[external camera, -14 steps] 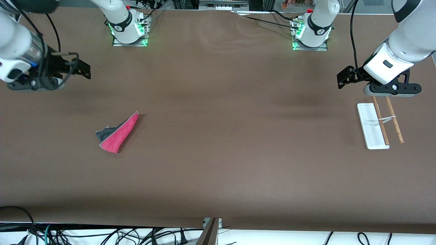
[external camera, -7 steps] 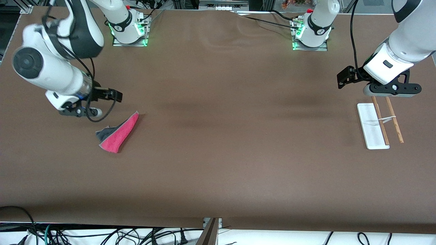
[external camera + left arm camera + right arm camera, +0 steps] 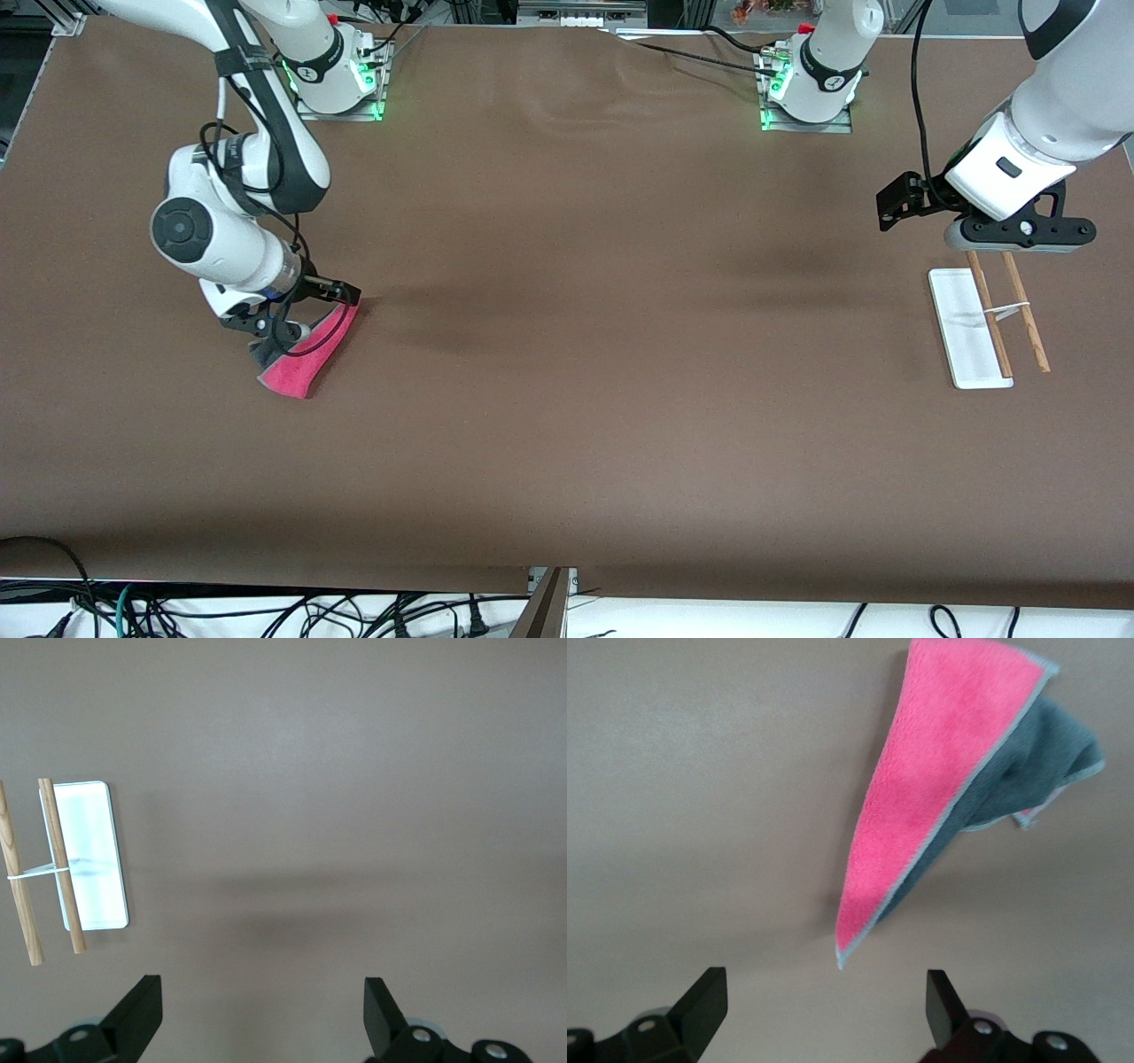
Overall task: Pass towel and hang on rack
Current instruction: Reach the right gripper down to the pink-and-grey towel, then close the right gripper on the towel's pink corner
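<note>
The towel (image 3: pixel 306 359) lies flat on the table toward the right arm's end, pink face up, with a grey fold showing at one side. My right gripper (image 3: pixel 341 291) is open and empty, low over the towel's pointed end. In the right wrist view the towel (image 3: pixel 939 788) has its tip just ahead of the gap of the right gripper (image 3: pixel 824 1001). The rack (image 3: pixel 970 341) stands toward the left arm's end. My left gripper (image 3: pixel 893 206) waits open and empty in the air beside the rack. In the left wrist view the rack (image 3: pixel 89 859) is off to one side of the left gripper (image 3: pixel 264 1010).
The brown table (image 3: pixel 576 354) is bare between the towel and the rack. The two arm bases (image 3: pixel 337 80) (image 3: pixel 811 84) stand along the table's edge farthest from the front camera. Cables hang below the edge nearest to it.
My right arm has swung in from the table's end and come down over the towel's pointed end. The towel, the rack and my left arm have not moved.
</note>
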